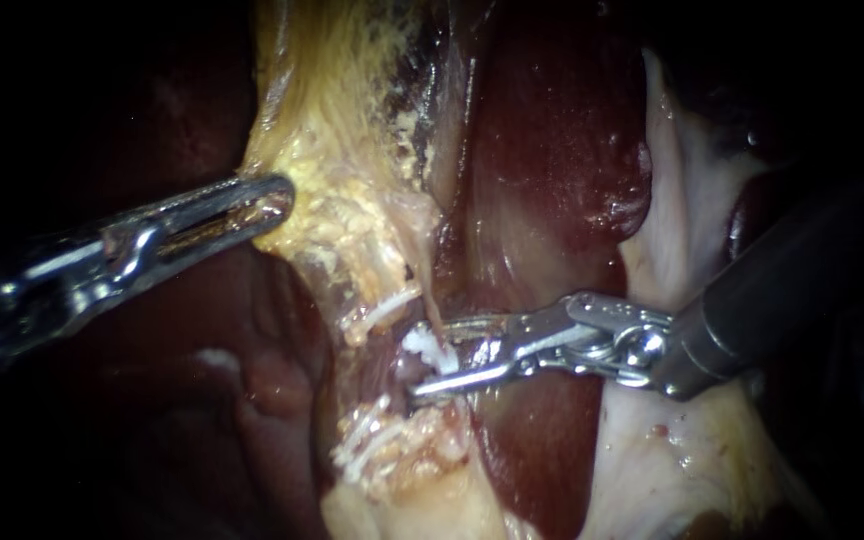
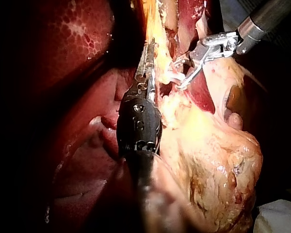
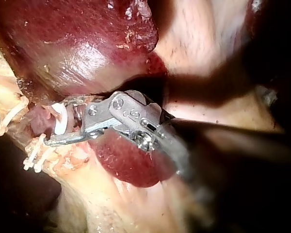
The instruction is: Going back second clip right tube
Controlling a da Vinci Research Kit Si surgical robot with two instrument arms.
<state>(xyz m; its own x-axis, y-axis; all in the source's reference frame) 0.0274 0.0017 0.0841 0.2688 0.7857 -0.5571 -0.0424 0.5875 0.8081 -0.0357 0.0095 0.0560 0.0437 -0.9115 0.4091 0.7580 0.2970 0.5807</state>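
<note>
- The right instrument (image 1: 417, 360) enters from 3 o'clock. Its slim metal jaws are released, with a gap showing between them.
- The small white plastic clip (image 1: 432, 352) sits between those jaws, just off centre toward 6 o'clock. It appears seated on the thin pinkish tube (image 3: 40, 122).
- The clip lies close to both jaws, so I judge that a crooked pull-back could catch it and drag it along the tube or off it.
- If the jaws close during the retreat, they could pinch the tube or crush the clip.
- The glossy dark red liver (image 1: 552, 150) lies right beside the lower jaw (it looks soft), and a sideways sweep could scrape it.
- The left instrument (image 1: 277, 197), from 9 o'clock, seems clenched on the edge of the yellow fatty tissue (image 1: 342, 200), drawing it toward 9 o'clock.
- If that hold slips, the tissue could slacken and swing the tube against the open jaws.
- Other white plastic clips near the clip could snag a jaw tip.
</note>
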